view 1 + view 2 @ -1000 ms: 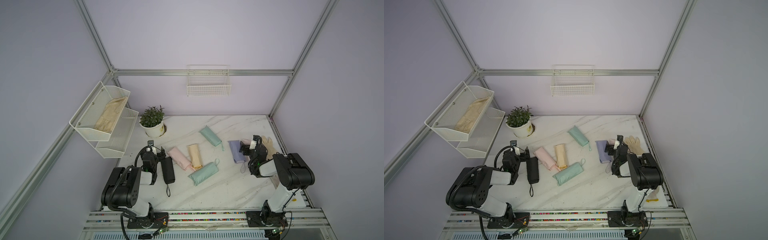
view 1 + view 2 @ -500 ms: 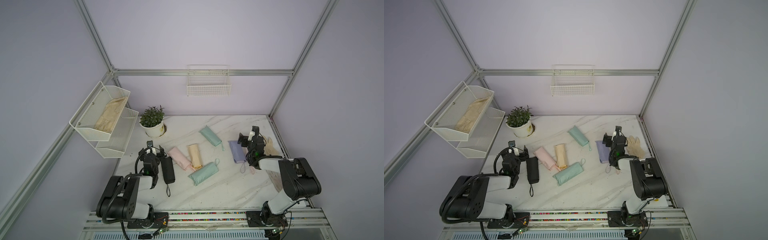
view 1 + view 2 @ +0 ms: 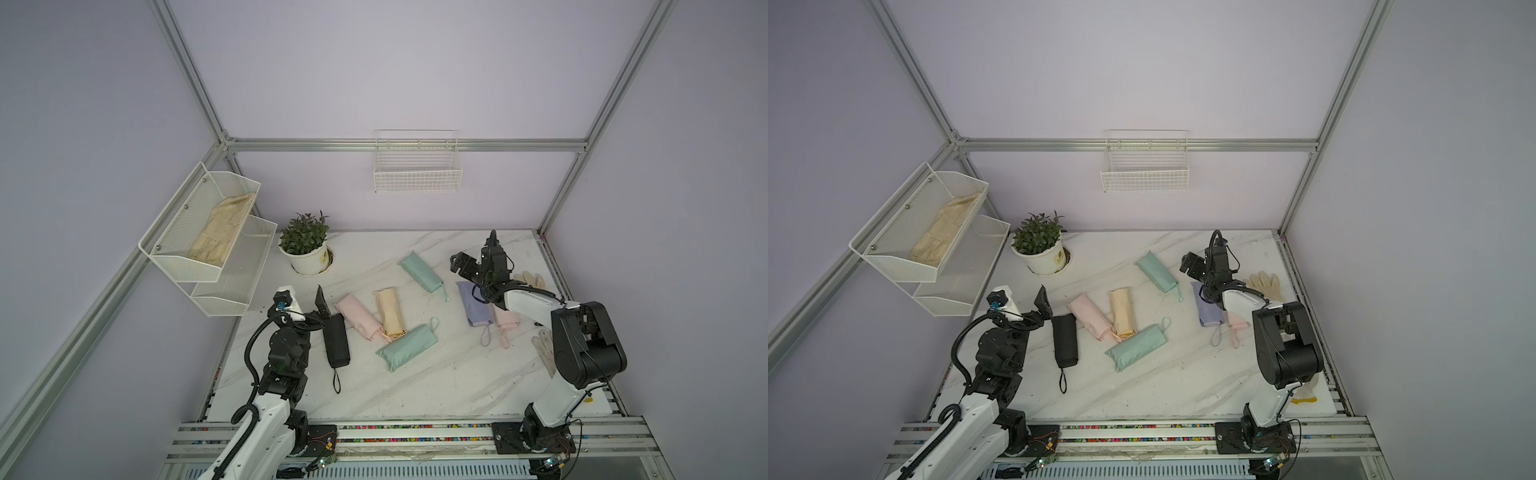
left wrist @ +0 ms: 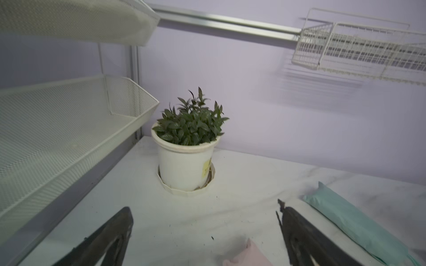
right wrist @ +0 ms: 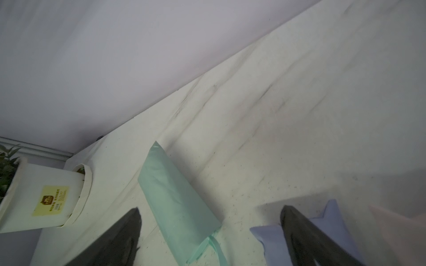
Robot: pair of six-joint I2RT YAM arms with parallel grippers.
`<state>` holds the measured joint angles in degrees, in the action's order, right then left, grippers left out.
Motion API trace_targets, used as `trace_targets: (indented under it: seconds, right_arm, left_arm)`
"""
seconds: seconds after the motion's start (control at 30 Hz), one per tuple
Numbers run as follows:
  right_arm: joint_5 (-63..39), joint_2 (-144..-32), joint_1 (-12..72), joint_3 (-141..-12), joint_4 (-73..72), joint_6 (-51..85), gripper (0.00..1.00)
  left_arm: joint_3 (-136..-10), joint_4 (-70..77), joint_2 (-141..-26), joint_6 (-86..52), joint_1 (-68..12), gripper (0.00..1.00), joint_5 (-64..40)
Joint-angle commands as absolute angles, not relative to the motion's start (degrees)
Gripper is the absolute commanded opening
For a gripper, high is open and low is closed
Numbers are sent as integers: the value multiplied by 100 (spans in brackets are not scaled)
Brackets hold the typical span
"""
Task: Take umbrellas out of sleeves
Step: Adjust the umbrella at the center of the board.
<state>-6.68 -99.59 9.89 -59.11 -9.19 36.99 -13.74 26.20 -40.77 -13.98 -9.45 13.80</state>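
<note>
umbrellas in soft sleeves lie spread over the marble table point(image 3: 415, 386). the black umbrella point(image 3: 336, 340) lies nearest the left arm. next come the pink sleeve point(image 3: 358, 316) touching the yellow sleeve point(image 3: 390, 311), the mint sleeve point(image 3: 407, 347) in front of both, and the second mint sleeve point(image 3: 420, 272) farther back. the lilac sleeve point(image 3: 471, 305) lies against the second pink sleeve point(image 3: 505, 321) under the right arm. the left gripper point(image 4: 202, 207) hovers by the black umbrella's far end, jaws fully apart, holding nothing. the right gripper point(image 5: 210, 209) hovers between the second mint sleeve and the lilac sleeve, jaws fully apart, empty.
</note>
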Motion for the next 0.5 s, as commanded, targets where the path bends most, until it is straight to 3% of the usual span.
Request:
trace_targets:
  seconds: [0.0, 0.13, 0.3, 0.47]
  right_arm:
    - [-2369, -10188, 493, -5808, -448, 4358, 97]
    - [-2744, -9942, 423, -4974, -1352, 4012, 97]
    - [-2498, -9943, 802, -5036, -968, 3550, 97]
    - [-2134, -9856, 1437, -5360, -446, 3138, 97]
  left_arm:
    - [-1915, 2049, -4129, -2673, -973, 100, 444]
    - [-2196, 1400, -4518, -2734, -955, 100, 325]
    - [-2664, 446, -4997, -2532, -949, 100, 764]
    - [-2500, 577, -5066, -2538, -940, 100, 844]
